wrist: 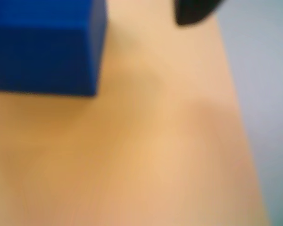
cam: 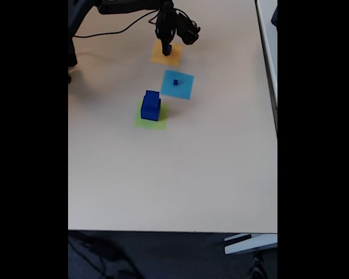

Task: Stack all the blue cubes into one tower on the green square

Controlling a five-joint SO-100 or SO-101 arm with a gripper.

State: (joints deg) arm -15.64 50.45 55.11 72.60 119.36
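Left of centre in the fixed view, your two stacked blue cubes stood on the green square, medium atop large. To their right, the small blue cube sat alone on the light-blue square, upper centre of frame. Your jaws hung above the orange square near the top edge of the bench; I cannot tell whether they were open. The small cube lay just below and slightly right of them.
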